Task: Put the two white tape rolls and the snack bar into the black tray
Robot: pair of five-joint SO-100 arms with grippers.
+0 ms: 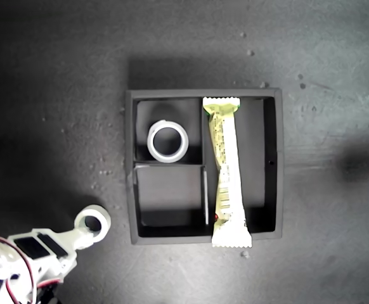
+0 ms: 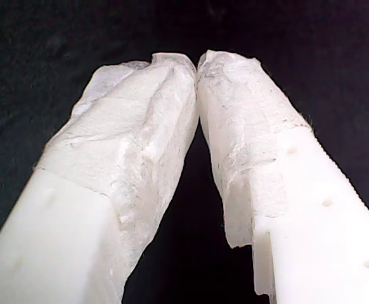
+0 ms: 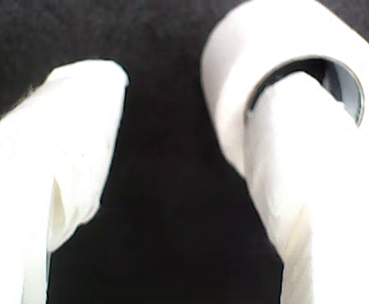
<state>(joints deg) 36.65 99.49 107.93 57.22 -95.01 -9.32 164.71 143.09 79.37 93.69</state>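
Our second gripper (image 3: 172,126) spread wide, one finger through loose tape roll (image 1: 93,221); black tray (image 1: 131,190) empty square just toward exterior view's right.

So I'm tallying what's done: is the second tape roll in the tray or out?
Out. The second tape roll lies outside the black tray, on one finger of my second pincer.

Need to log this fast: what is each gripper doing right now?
My first gripper: shut, holding nothing.
My second gripper: open, one finger through a white tape roll.

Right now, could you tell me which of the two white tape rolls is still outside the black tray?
The tape roll hooked on a finger of my second gripper, beyond the black tray; the other roll lies in a small compartment.
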